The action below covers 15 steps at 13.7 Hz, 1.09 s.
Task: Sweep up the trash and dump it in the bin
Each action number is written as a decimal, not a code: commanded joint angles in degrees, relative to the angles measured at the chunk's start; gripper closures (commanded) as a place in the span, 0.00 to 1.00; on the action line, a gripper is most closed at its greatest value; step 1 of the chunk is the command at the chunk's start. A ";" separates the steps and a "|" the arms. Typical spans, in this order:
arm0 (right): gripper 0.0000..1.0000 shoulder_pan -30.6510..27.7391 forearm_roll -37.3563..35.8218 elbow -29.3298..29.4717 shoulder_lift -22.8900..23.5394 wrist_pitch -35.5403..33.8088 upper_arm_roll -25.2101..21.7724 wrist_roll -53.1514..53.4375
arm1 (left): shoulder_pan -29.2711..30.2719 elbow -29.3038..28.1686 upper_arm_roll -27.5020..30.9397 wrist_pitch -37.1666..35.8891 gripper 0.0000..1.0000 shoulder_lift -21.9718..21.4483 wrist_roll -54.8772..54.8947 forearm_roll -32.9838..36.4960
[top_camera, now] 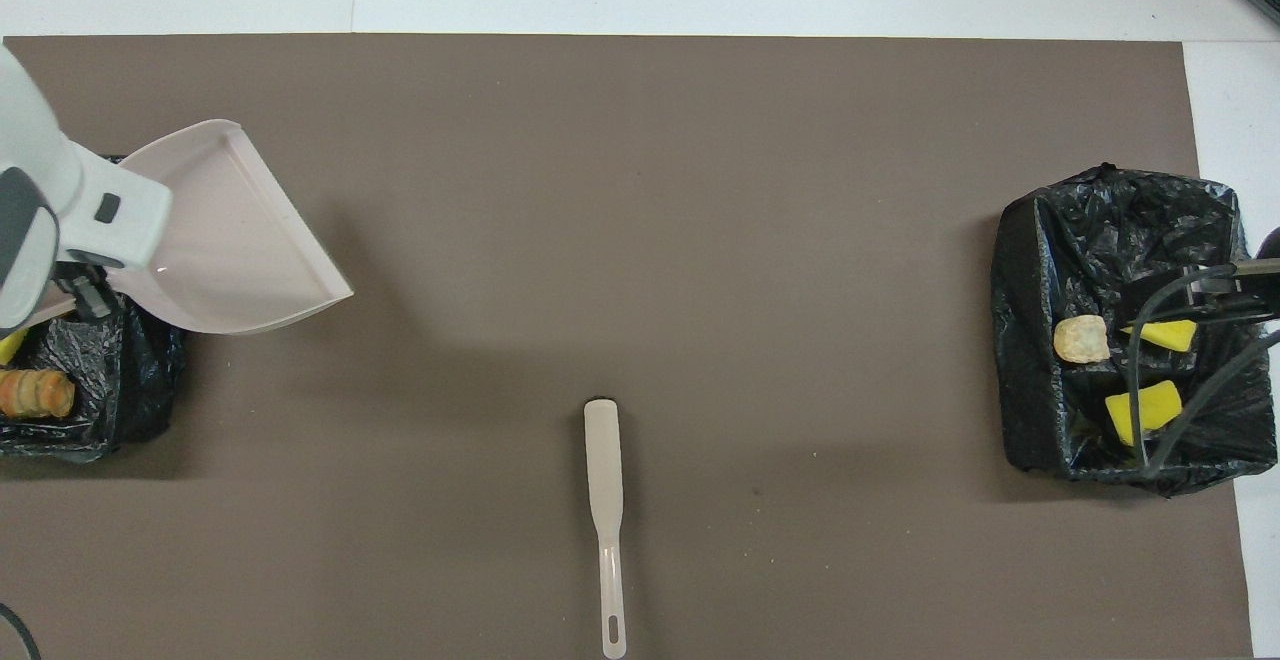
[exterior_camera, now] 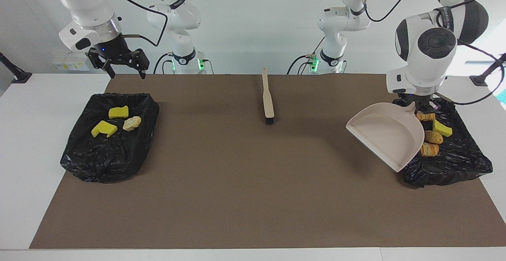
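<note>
- Currently, we hold the empty dustpan (exterior_camera: 389, 138) clamped in the left gripper (exterior_camera: 413, 106) over the bin (exterior_camera: 458, 162) at the left arm's end; trash (exterior_camera: 433, 136) lies inside both bins.
- Right gripper (exterior_camera: 123, 68) waits open above the other bin (exterior_camera: 99, 162).
- Next, we judge the dustpan needs setting down near the brush (exterior_camera: 268, 99).

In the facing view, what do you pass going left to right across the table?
Black-lined bin with yellow and tan scraps → brush → dustpan, held up by the left gripper → second lined bin.
</note>
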 commanded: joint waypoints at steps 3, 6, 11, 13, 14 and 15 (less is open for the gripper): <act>0.00 -0.27 0.34 -1.35 -1.18 0.48 0.39 0.94 | -8.40 1.38 0.91 0.59 1.00 5.27 -26.74 -9.75; 0.00 -0.27 0.34 -1.35 -1.18 0.48 0.39 0.94 | -13.58 1.56 0.91 6.30 1.00 7.81 -41.52 -14.43; 0.00 -0.27 0.34 -1.35 -1.18 0.48 0.39 0.94 | -20.08 2.43 0.99 15.52 1.00 11.59 -60.68 -19.25; 0.00 -0.27 0.34 -1.35 -1.18 0.48 0.39 0.94 | -20.80 4.88 0.90 17.29 1.00 12.83 -66.34 -22.15; 0.00 -0.27 0.34 -1.35 -1.18 0.57 0.39 0.76 | -21.50 6.90 0.90 17.30 1.00 13.71 -66.35 -22.60; 0.00 -0.27 0.34 -1.35 -1.18 0.57 0.39 0.76 | -21.68 8.40 0.99 17.47 1.00 14.93 -66.79 -22.69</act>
